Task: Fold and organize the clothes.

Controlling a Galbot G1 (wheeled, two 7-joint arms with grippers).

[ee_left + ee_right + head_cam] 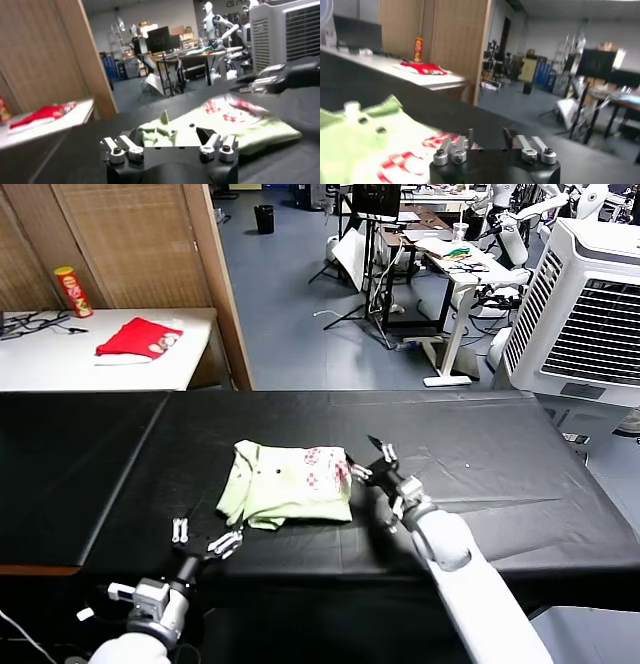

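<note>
Head view showed the folded light-green T-shirt (288,482) on the black table (500,474); right gripper (372,464) stood open at its edge, left gripper (205,536) open, empty, nearby.

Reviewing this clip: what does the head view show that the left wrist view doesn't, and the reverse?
Only the head view shows the red can on the white side table and both arms together: the left tool open near the black table's front edge, the right tool open at the shirt's printed edge. Only the left wrist view shows the lettering on the far wall. Both share the folded pale green T-shirt and the red garment.
</note>
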